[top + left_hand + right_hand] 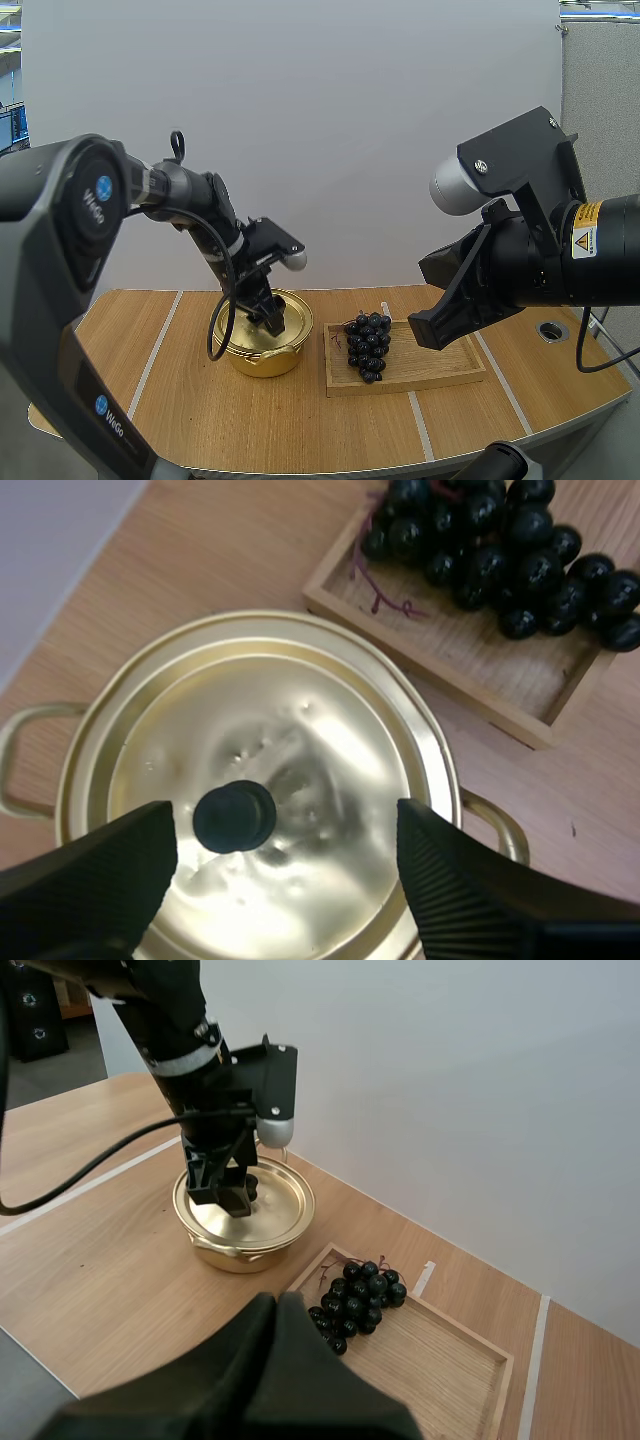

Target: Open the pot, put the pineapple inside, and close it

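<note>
Left claw (285, 825) open, straddling the lid knob (234, 816), off-centre. Lid is back on, knob let go; lift the claw away. Right claw (278, 1305) closed, empty.

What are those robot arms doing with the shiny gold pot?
The left claw is open right over the lid of the pot, with the black knob in the gap, already let go. The lid is on. The grapes lie on the tray beside the pot. The right claw is shut on nothing, up above the table.
</note>
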Robot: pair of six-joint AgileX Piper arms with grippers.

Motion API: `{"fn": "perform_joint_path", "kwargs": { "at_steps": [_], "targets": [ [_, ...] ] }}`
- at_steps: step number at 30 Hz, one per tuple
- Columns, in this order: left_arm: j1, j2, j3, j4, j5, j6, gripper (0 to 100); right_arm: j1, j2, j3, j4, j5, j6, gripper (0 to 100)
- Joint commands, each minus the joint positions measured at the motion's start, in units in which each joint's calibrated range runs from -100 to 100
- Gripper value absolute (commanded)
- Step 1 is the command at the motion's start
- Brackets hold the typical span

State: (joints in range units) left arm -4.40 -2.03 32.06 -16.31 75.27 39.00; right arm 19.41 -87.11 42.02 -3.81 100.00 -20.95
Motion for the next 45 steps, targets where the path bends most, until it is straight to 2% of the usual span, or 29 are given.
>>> {"fn": "perform_joint_path", "kwargs": {
  "at_steps": [1, 11, 22, 29, 36, 41, 42, 43, 44, 45],
  "targets": [
    [-0.09, -11.49, -5.94, -0.96, 6.02, -1.19, 100, -0.19, -0.50, 0.19, -0.28, 0.00, -0.28, 0],
    [-0.09, -34.01, -17.24, -0.96, 12.14, -6.38, 100, -0.19, -0.50, 0.19, -0.28, 0.00, -0.28, 0],
    [-0.09, -57.07, -18.90, -0.96, 12.83, -6.48, 100, -0.19, -0.50, 0.19, -0.28, 0.00, -0.28, 0],
    [-0.09, -66.26, -18.90, -0.96, 18.18, -6.99, 100, -0.19, -0.50, 0.19, -0.28, 0.00, -0.28, 0],
    [-0.09, -73.43, -18.90, -0.96, 23.23, -13.93, 100, -0.19, -0.50, 0.19, -0.28, 0.00, -0.28, 0],
    [-0.09, -76.73, -18.90, -0.96, 24.73, -15.86, 100, -0.19, -0.50, 0.19, -0.15, 0.00, -0.28, 0],
    [-0.09, -77.32, -18.90, -0.96, 24.73, -16.14, 91, -0.19, -0.50, 0.19, 0.02, 0.00, -0.28, 0],
    [-0.09, -77.67, -18.76, -0.96, 24.73, -16.14, 72, -0.19, -0.50, 0.19, 0.35, 0.00, -0.28, 0],
    [-0.09, -78.26, -18.46, -0.96, 24.73, -16.14, 50, -0.19, -0.50, 0.19, 0.76, 0.00, -0.28, 0],
    [-0.09, -78.74, -18.02, -0.96, 24.73, -16.14, 35, -0.19, -0.50, 0.19, 1.03, 0.00, -0.28, 0]
  ]
}}
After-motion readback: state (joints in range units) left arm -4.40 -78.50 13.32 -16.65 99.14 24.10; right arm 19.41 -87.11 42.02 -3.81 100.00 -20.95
